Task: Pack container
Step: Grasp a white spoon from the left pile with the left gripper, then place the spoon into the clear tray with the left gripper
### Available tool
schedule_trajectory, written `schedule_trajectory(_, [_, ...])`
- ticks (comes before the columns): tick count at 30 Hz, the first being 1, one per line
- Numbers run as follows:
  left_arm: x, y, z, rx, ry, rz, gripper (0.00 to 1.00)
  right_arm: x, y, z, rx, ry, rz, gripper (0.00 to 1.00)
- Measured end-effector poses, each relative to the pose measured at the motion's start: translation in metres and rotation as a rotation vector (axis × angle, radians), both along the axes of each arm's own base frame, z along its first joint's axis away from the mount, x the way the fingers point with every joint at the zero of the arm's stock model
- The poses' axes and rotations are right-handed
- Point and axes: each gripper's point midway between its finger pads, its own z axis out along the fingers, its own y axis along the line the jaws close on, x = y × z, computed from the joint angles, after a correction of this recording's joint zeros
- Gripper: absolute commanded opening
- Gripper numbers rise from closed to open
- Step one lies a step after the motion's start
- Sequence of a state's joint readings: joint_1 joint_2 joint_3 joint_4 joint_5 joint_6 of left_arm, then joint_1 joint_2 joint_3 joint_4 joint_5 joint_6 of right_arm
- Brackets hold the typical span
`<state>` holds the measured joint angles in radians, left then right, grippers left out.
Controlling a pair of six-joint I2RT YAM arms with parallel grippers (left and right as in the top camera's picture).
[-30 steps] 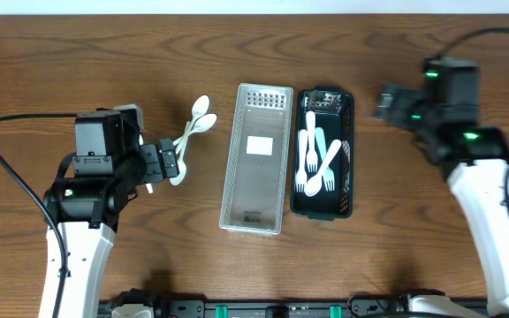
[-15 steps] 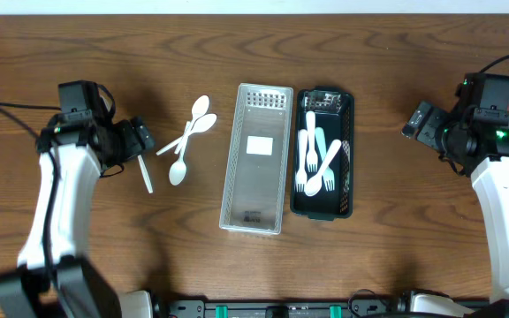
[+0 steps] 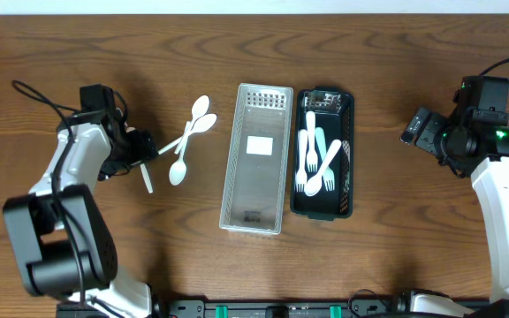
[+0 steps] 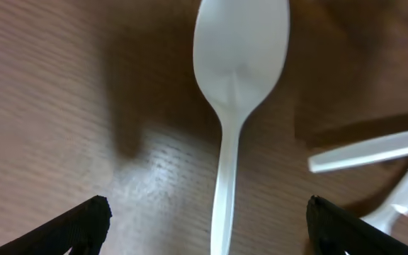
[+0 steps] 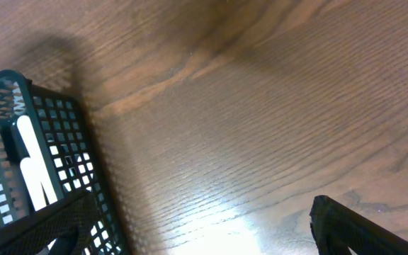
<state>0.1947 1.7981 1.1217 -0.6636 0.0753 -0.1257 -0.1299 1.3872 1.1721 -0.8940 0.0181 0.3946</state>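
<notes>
The left pincer [image 4: 205, 212] stood apart, straddling the handle of a white plastic spoon [image 4: 239, 64] lying on the desk [image 4: 48, 106], bowl ahead of it, evidently aligned for a pinch. The right pincer [image 5: 204, 212] was likewise apart, empty, with the black mesh basket [image 5: 41, 163] to its left

Surface materials as observed.
Grained wood is shown in the table [image 3: 396, 256]; smooth white plastic in the spoon [image 4: 239, 64].

One silver basket [image 3: 233, 159], one black basket [image 3: 353, 159], five spoons [image 3: 178, 172], three forks [image 3: 330, 183].
</notes>
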Motion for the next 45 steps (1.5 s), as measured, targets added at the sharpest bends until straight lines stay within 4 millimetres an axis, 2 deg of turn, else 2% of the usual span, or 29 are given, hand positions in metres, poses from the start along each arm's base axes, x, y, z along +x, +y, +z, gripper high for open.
schedule_trajectory(7, [0.003,0.001,-0.022,0.004,0.027,-0.070,0.72,0.000,0.000,0.000,0.000,0.000,0.000,0.99])
schedule_trajectory(10, [0.009,0.002,-0.024,0.010,0.008,-0.083,0.55,-0.002,0.000,-0.001,0.001,0.008,0.000,0.99])
schedule_trajectory(12, [0.012,0.002,-0.024,0.015,-0.002,-0.090,0.50,-0.003,0.000,-0.001,0.002,0.012,0.000,0.99])
schedule_trajectory(15, [0.015,0.004,-0.025,0.022,-0.010,-0.098,0.30,-0.003,0.000,-0.002,0.002,0.014,0.000,0.99])
schedule_trajectory(20, [0.019,0.005,-0.025,0.027,-0.013,-0.104,0.06,-0.005,0.001,-0.003,0.003,0.023,0.000,0.99])
schedule_trajectory(26, [0.019,0.001,-0.025,0.026,-0.008,-0.111,0.06,-0.007,0.001,-0.003,0.004,0.030,0.000,0.99])
schedule_trajectory(29, [0.016,-0.007,-0.021,0.017,0.006,-0.132,0.06,-0.007,0.001,-0.003,0.004,0.031,0.000,0.99])
schedule_trajectory(32, [0.016,-0.023,-0.002,-0.006,-0.004,-0.168,0.06,-0.008,0.001,-0.004,0.005,0.036,0.000,0.99])
schedule_trajectory(34, [0.025,-0.037,0.028,-0.018,-0.065,-0.202,0.06,-0.008,0.001,-0.004,0.005,0.037,0.000,0.99])
schedule_trajectory(37, [0.044,-0.069,0.095,-0.028,-0.246,-0.282,0.06,-0.008,0.001,-0.004,0.005,0.037,0.000,0.99])
schedule_trajectory(38, [0.047,-0.085,0.121,-0.033,-0.319,-0.324,0.06,-0.008,0.001,-0.004,0.005,0.037,0.000,0.99])
schedule_trajectory(40, [0.044,-0.115,0.156,-0.047,-0.413,-0.401,0.06,-0.008,0.001,-0.004,0.005,0.037,0.000,0.99])
schedule_trajectory(41, [0.037,-0.139,0.172,-0.064,-0.455,-0.460,0.06,-0.008,0.001,-0.004,0.005,0.037,0.000,0.99])
schedule_trajectory(43, [0.028,-0.167,0.182,-0.094,-0.476,-0.524,0.06,-0.008,0.001,-0.004,0.005,0.037,0.000,0.99])
schedule_trajectory(45, [0.016,-0.200,0.180,-0.132,-0.464,-0.594,0.06,-0.008,0.001,-0.004,0.005,0.037,0.000,0.99])
